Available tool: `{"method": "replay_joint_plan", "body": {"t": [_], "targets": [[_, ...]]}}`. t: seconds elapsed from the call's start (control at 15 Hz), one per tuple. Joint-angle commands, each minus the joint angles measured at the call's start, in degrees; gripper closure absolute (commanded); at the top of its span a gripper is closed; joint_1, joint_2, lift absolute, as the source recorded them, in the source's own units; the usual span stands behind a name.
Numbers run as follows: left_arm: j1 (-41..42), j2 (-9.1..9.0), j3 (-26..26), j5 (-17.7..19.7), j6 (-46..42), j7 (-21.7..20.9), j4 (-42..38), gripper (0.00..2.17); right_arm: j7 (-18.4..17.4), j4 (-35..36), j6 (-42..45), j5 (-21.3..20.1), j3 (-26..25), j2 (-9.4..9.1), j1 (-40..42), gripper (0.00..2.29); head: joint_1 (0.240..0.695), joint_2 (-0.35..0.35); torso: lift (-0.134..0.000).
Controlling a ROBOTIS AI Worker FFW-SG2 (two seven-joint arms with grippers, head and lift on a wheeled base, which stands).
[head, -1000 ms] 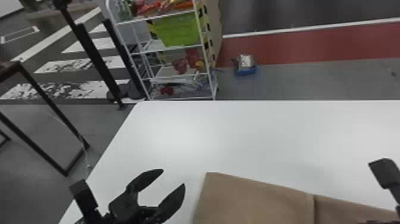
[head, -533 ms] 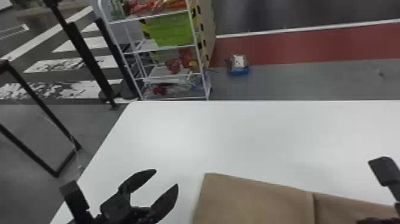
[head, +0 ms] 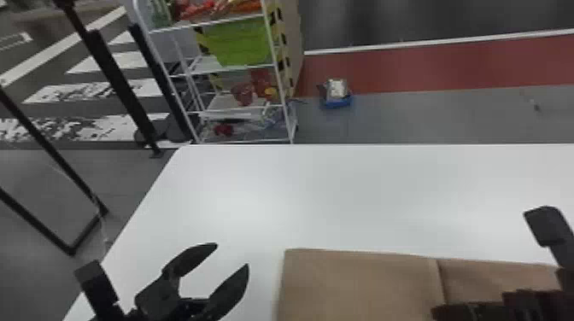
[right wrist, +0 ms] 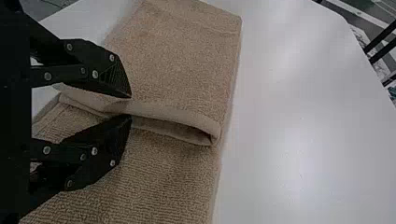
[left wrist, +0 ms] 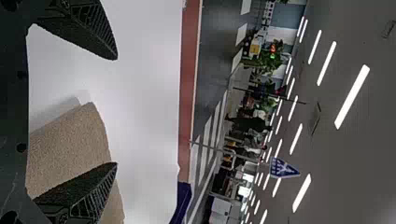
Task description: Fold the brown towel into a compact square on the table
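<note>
Brown towel partly folded on near-right counter, left gripper left of it with fingers wide, right gripper at the towel, fingers narrowly apart around the folded edge.

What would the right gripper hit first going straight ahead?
Likely the brown towel: the edge of its folded-over layer lies right at the right gripper; depth unclear, may already touch.
</note>
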State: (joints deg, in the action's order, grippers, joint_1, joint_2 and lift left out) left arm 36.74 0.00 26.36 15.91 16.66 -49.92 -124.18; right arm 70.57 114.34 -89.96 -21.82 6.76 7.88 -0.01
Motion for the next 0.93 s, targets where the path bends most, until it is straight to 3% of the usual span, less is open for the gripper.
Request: {"method": "replay_joint_plan", "body": {"t": [0.0, 0.07, 0.33, 0.67, 0.87], "targets": [[0.0, -0.15, 0.0, 0.1, 0.0, 0.0, 0.0, 0.07, -0.1, -1.1, -0.1, 1.9, -1.5, -0.06, -1.0, 0.76, 0.695, 0.256, -0.124], [0.0, -0.15, 0.2, 0.0, 0.0, -0.1, 0.0, 0.07, 0.0, -1.1, -0.1, 2.4, -2.5, -0.06, -1.4, 0.56, 0.695, 0.253, -0.124], [0.0, -0.15, 0.3, 0.1, 0.0, -0.1, 0.3, 0.07, -0.2, -1.1, -0.1, 5.7, -4.6, -0.59, -1.5, 0.5, 0.695, 0.244, -0.124], [0.0, -0.15, 0.3, 0.1, 0.0, -0.1, 0.2, 0.07, -0.8, -1.5, -0.1, 6.3, -5.5, -2.43, -4.2, 0.49, 0.695, 0.248, -0.124], [0.0, -0.15, 0.3, 0.1, 0.0, -0.1, 0.2, 0.07, -1.2, -4.4, -0.1, 4.9, -3.5, -2.08, -7.1, 0.49, 0.695, 0.251, -0.124]]}}
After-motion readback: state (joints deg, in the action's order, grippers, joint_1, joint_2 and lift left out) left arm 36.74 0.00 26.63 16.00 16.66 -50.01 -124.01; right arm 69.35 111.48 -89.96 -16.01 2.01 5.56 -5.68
